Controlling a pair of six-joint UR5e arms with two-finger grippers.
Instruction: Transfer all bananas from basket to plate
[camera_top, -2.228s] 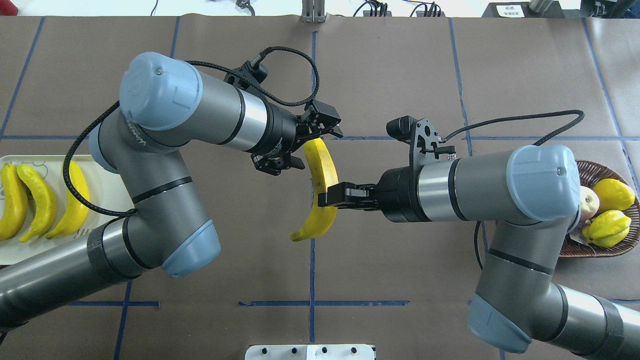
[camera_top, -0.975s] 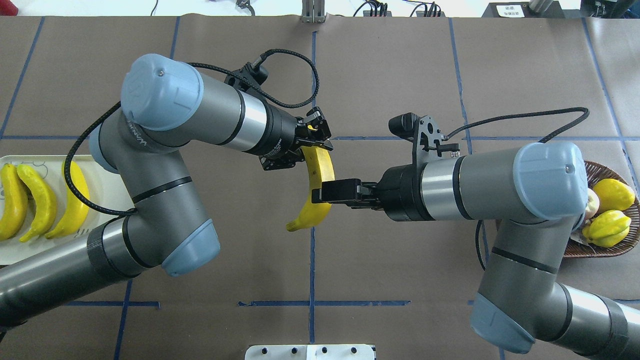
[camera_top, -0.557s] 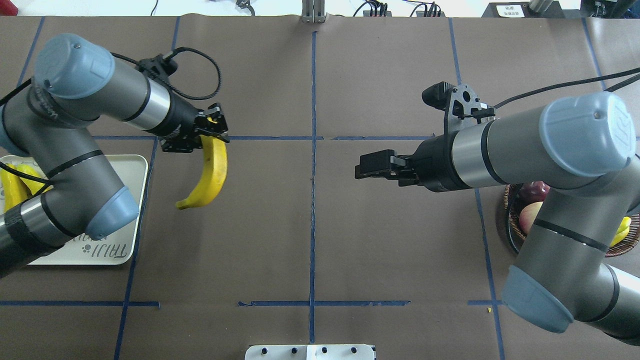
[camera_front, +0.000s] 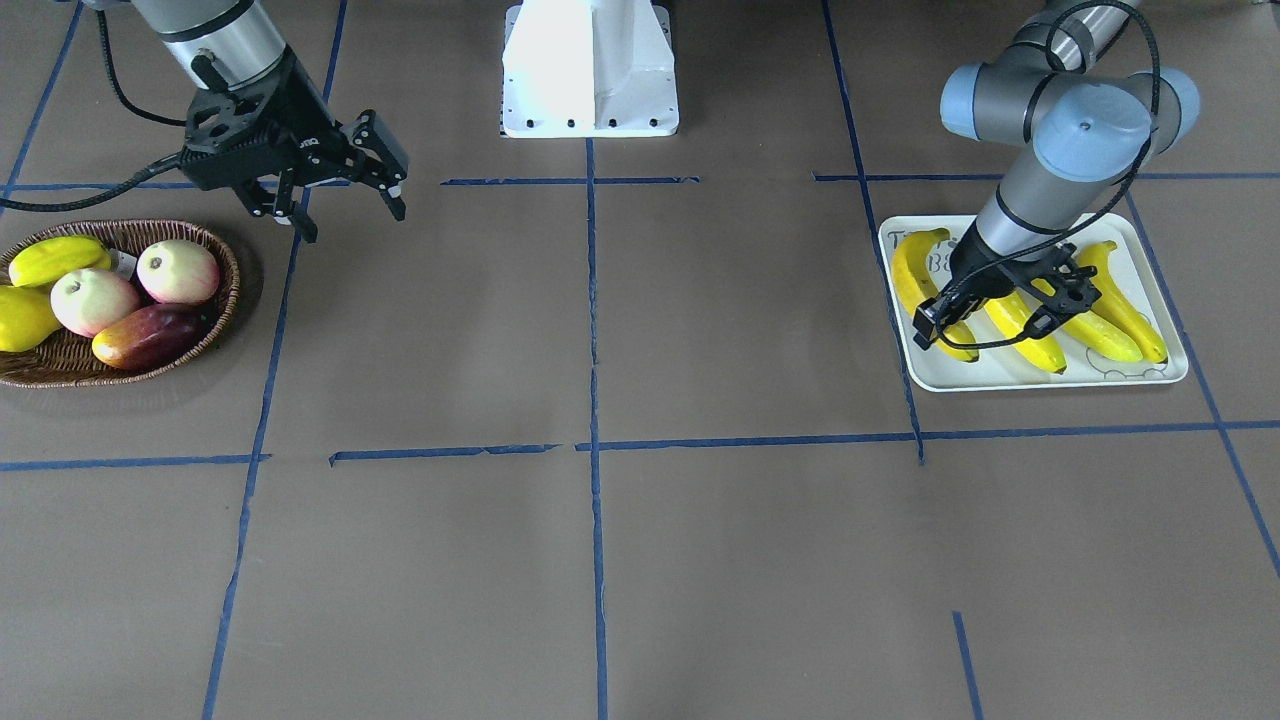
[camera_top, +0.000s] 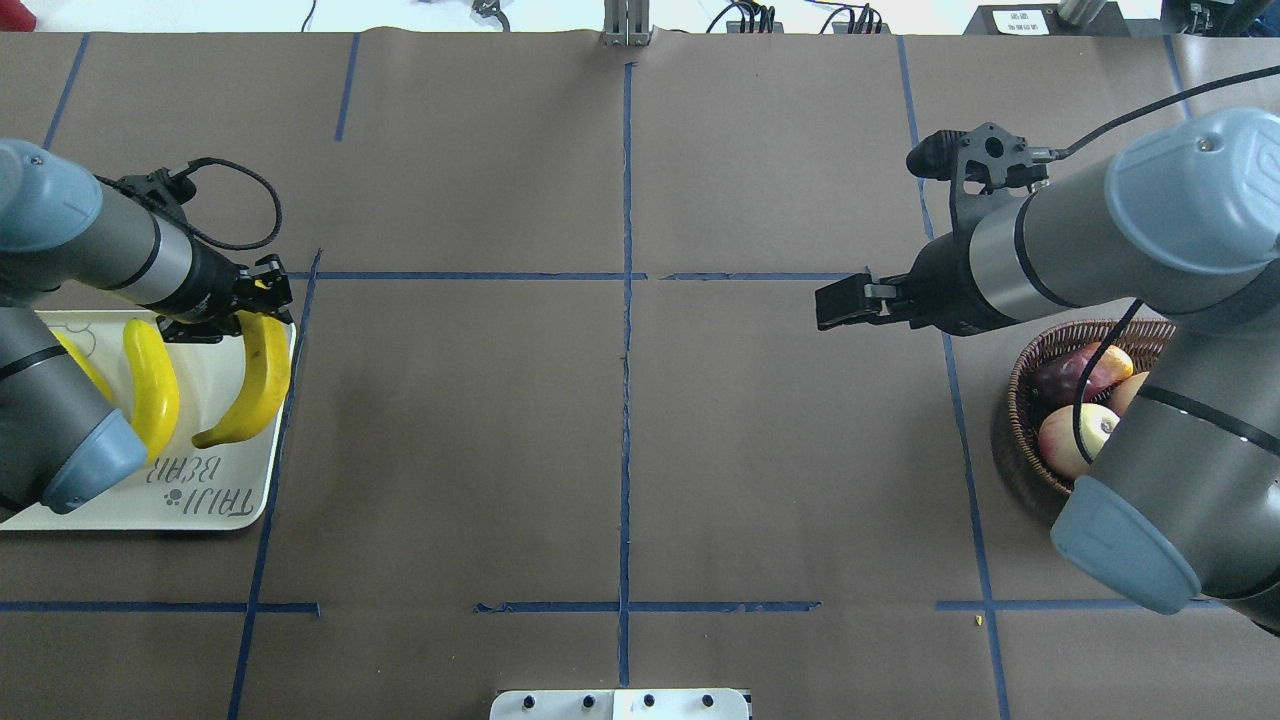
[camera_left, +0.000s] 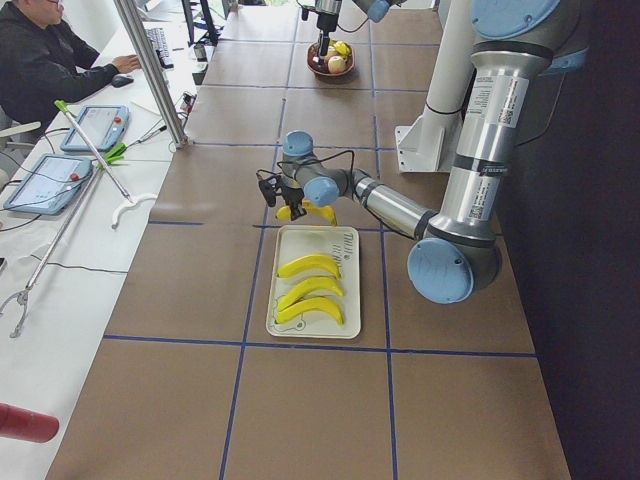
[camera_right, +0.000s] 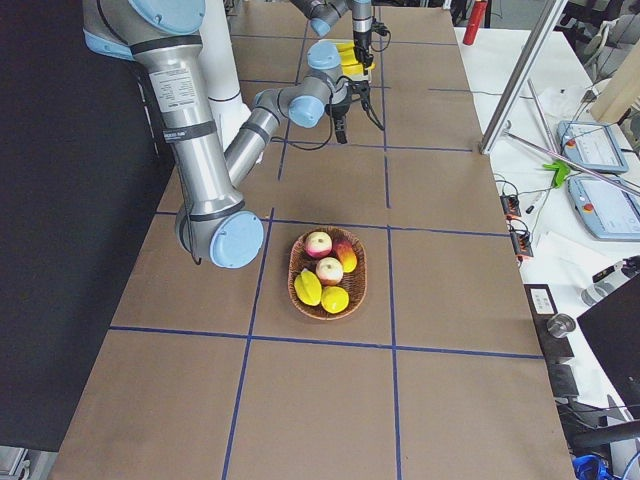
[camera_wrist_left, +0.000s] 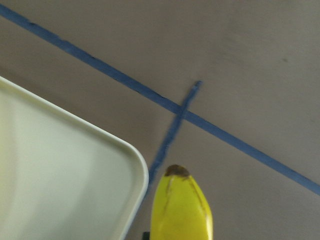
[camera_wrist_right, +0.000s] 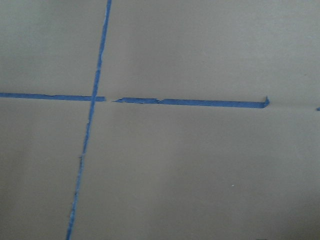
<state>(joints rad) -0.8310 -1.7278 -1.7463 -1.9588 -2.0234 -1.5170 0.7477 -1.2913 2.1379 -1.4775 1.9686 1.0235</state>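
My left gripper (camera_top: 263, 297) is shut on the far end of a yellow banana (camera_top: 255, 385) and holds it over the plate's (camera_top: 215, 505) inner edge. The left wrist view shows the banana's dark tip (camera_wrist_left: 181, 200) just beside the plate's rounded corner (camera_wrist_left: 75, 190). The other bananas (camera_front: 1095, 330) lie side by side on the plate (camera_front: 1040, 378). My right gripper (camera_front: 350, 218) is open and empty, above the table beside the wicker basket (camera_front: 120, 372). The basket also shows in the overhead view (camera_top: 1018, 400). No banana shows in it.
The basket holds two pink-cream fruits (camera_front: 95, 300), yellow-green fruits (camera_front: 55, 258) and a dark red fruit (camera_front: 150, 338). The robot's white base (camera_front: 590, 70) stands at the table's near edge. Blue tape lines cross the brown table cover. An operator sits off the table in the exterior left view (camera_left: 45, 60).
My left arm has carried the banana left from the middle of the table to the plate's edge. My right gripper has let go of it, opened and drawn back toward the basket.
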